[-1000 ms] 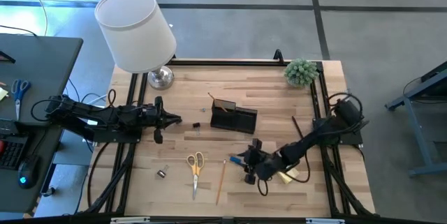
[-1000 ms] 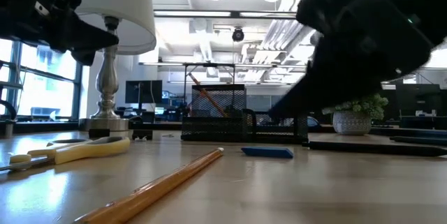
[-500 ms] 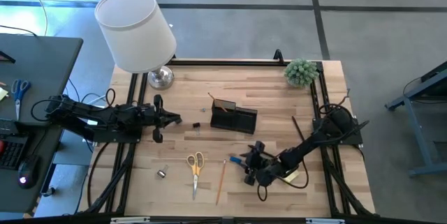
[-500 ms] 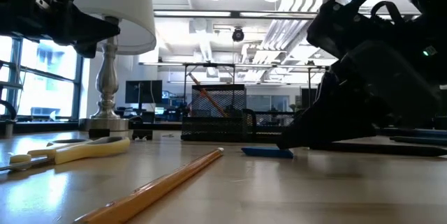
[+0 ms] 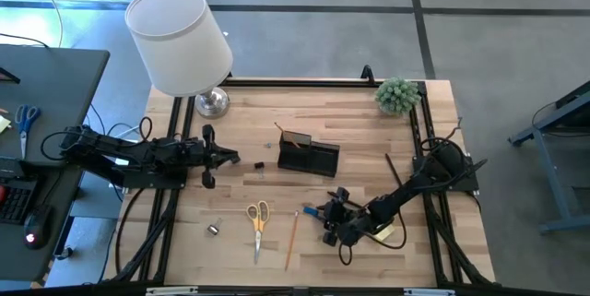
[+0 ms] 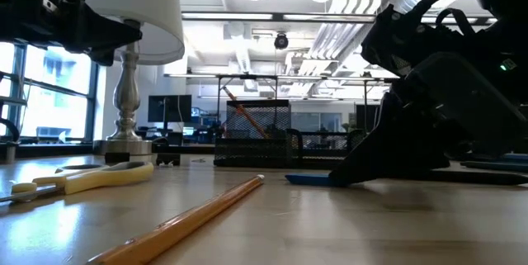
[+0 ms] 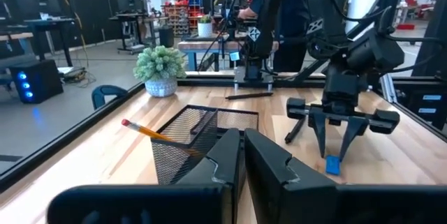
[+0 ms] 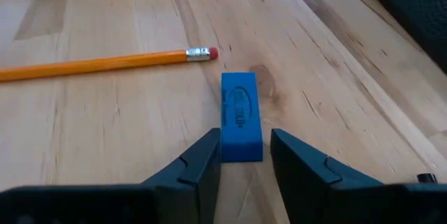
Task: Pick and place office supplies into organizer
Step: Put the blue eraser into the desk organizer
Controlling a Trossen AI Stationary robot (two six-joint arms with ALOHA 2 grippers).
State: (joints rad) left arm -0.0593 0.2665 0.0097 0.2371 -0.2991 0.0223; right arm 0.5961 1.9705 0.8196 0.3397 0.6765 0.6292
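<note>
A small blue piece (image 8: 241,116) lies flat on the wooden table, next to the eraser end of a pencil (image 8: 105,63). My right gripper (image 8: 244,154) is open and slants down at the blue piece (image 5: 312,211), one finger on each long side of its near end. The black mesh organizer (image 5: 309,156) stands at mid-table with a pencil leaning in it. Yellow-handled scissors (image 5: 259,222) and a yellow sticky pad (image 5: 385,231) lie near the front. My left gripper (image 5: 235,158) is shut, held level above the table's left side and touching nothing. My right gripper's fingers lie along the blue piece's two long sides at its near end (image 8: 241,151), slanting down from the table's right. One fingertip (image 8: 209,147) stands right at the piece's edge and the other shows a narrow gap; I cannot tell whether either touches. The piece lies flat on the table.
A white-shaded lamp (image 5: 180,42) stands at the far left corner and a small potted plant (image 5: 398,95) at the far right. A dark pen (image 5: 395,169) lies by the right arm, and small clips (image 5: 212,230) lie near the front left. A black frame edges the table.
My right gripper has come down to the table top at the blue piece; in the low view its finger now stands over the piece's right end. The blue piece, pencil and scissors have not moved.
</note>
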